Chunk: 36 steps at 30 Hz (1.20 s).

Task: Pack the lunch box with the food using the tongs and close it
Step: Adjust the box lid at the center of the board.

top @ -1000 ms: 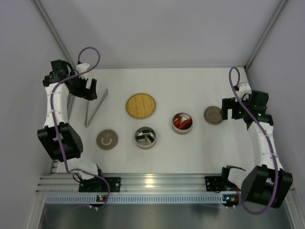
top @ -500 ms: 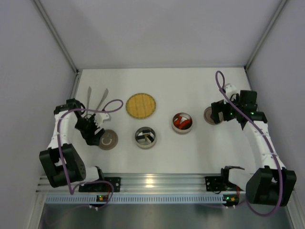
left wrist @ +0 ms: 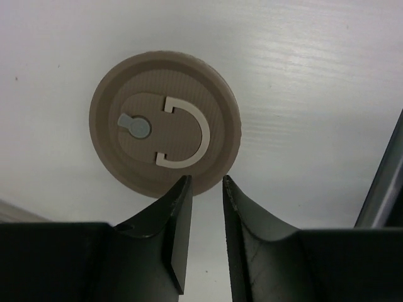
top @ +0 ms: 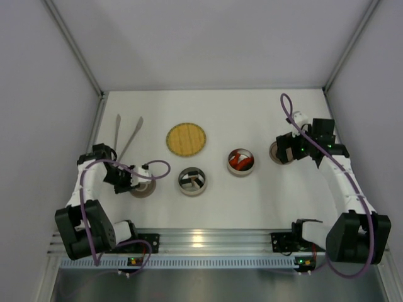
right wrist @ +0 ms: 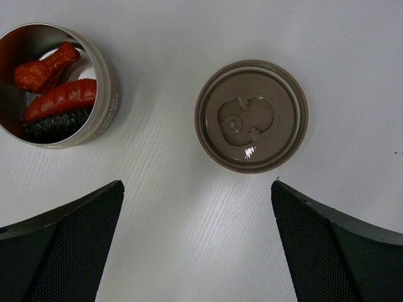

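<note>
- Beige lid [left wrist: 165, 139] just ahead of left gripper [left wrist: 205, 180]; jaws narrowly apart, holding nothing.
- Tongs [top: 131, 136] well beyond, untouched; food [right wrist: 63, 94] left of wide-spread right gripper [right wrist: 196, 184].
- Seemingly lid-grasp step; next needs jaws astride handle [left wrist: 205, 133].

1. The left arm [top: 85, 182] is folded close to its base, elbow outward.
2. The left end effector [left wrist: 204, 181] points down, fingers [left wrist: 179, 226] nearly together, empty.
3. The right arm [top: 343, 182] reaches forward.
4. The right end effector [right wrist: 196, 189] points down, jaws wide apart, empty.
</note>
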### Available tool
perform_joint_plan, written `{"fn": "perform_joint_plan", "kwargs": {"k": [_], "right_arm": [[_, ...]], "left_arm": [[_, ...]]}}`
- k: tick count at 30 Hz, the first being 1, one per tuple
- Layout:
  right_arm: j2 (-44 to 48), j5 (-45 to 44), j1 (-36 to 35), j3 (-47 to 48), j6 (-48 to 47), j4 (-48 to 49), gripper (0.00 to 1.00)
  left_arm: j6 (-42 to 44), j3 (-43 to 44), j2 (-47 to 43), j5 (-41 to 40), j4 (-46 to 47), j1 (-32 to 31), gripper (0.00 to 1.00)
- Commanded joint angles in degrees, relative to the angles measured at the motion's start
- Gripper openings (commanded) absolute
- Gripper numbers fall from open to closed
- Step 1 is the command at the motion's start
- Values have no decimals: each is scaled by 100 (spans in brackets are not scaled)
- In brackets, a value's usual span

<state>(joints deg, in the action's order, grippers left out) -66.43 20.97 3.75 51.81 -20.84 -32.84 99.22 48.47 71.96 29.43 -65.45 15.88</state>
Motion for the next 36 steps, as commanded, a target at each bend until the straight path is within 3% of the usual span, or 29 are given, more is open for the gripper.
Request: {"fn": "perform_joint_plan", "kwargs": {"k": [1, 4, 15, 22, 36], "right_arm": [[-54, 12, -111, 286, -16, 23, 99], [-98, -5, -111, 277, -17, 58, 99], [-194, -32, -111, 233, 1, 129, 99], [-221, -58, -111, 233, -8, 146, 99], [-274, -155, -111, 321, 1, 129, 100]], "left_arm": [[1160, -267, -253, 537, 174, 29, 30], [1609, -539, -358, 537, 189, 12, 30], [1293, -1541, -842, 845, 2122, 21, 47], [1284, -1718, -658, 845, 2616, 21, 55], [2040, -1508, 45, 441, 1994, 12, 54]]}}
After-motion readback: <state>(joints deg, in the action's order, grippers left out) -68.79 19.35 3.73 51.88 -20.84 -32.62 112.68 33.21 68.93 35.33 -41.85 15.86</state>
